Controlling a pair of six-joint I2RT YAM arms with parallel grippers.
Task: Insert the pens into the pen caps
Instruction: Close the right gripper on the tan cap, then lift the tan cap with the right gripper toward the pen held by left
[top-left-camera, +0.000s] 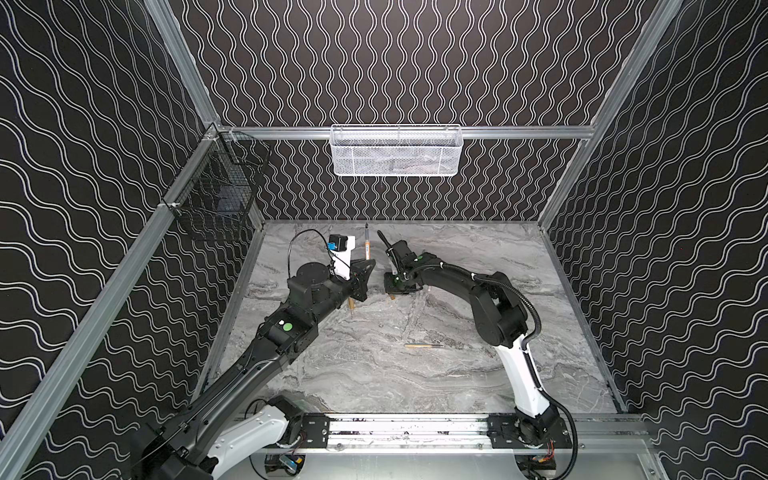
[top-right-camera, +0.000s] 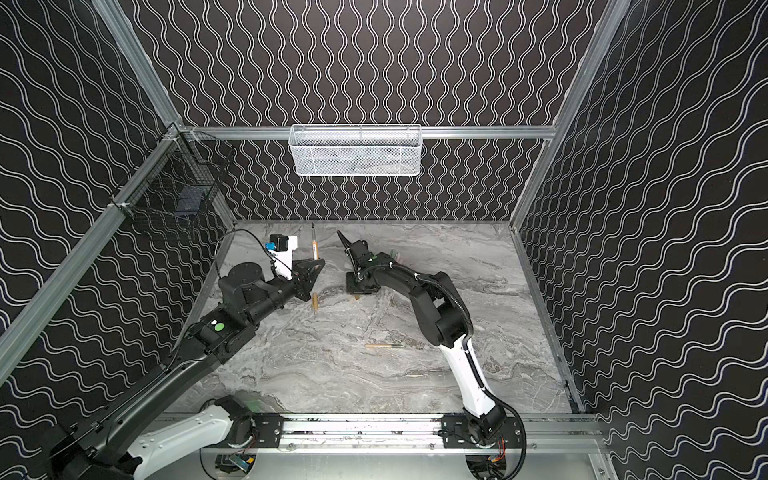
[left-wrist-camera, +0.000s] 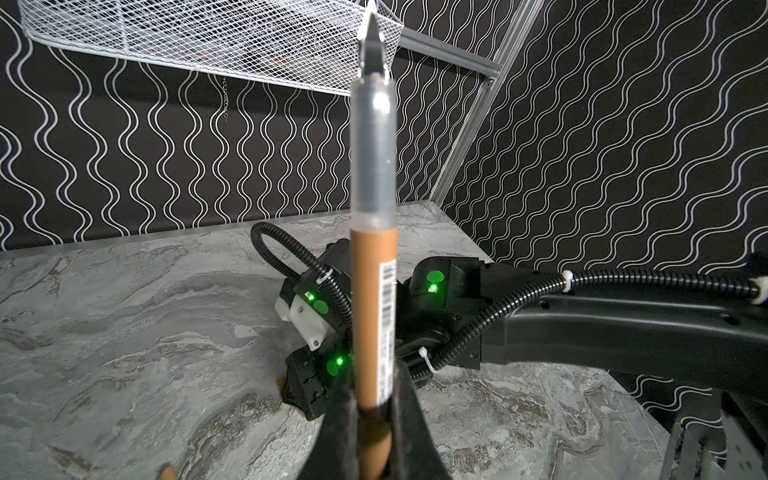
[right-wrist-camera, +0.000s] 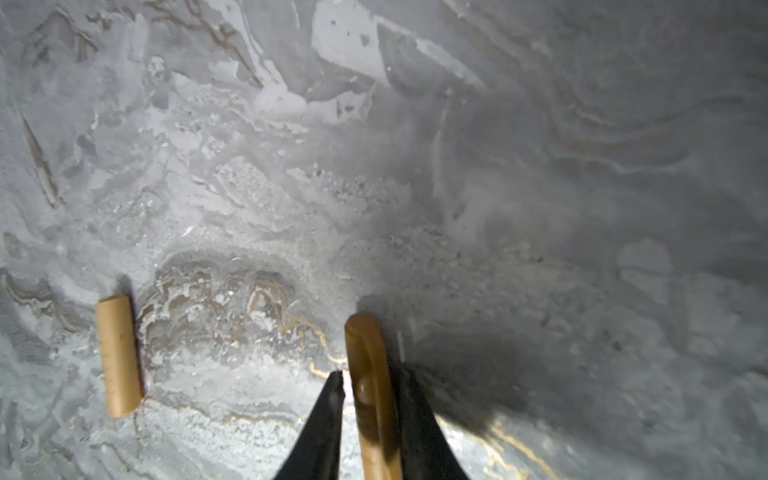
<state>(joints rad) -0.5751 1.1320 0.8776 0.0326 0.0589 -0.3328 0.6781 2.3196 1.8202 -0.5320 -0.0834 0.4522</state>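
Tan pen (left-wrist-camera: 373, 299) stands clamped in the L gripper (left-wrist-camera: 376, 388), jaws shut on the lower barrel, dark tip up and seen against the white mesh basket (left-wrist-camera: 208, 37). A barcode label runs along the barrel. In both top views the pen is raised off the bench (top-left-camera: 374, 386), at approx 11 o'clock of the bench's middle, near the back wall.

Close by, at 4 o'clock of the pen, the R gripper (right-wrist-camera: 372, 374) points down at the marbled surface. A tan cap (right-wrist-camera: 362, 345) lies between its fingers (right-wrist-camera: 324, 415), one end poking out past the tips. A sliver of bench shows between one finger and the cap, so whether the jaws actually pinch it can't be told.

Second tan cap (right-wrist-camera: 119, 355) lies flat on the bench, apart from the R gripper. In both top views it sits at 6 o'clock of the L gripper, just beside it.

Spare tan pen (top-left-camera: 419, 345) lies flat at 5 o'clock of the R gripper, well apart, tip toward 3 o'clock. Pale sticks (top-right-camera: 395, 254) peek out behind the R arm in a top view, too hidden to count. Black wire basket (top-left-camera: 216, 191) hangs on the side rail at 10 o'clock.
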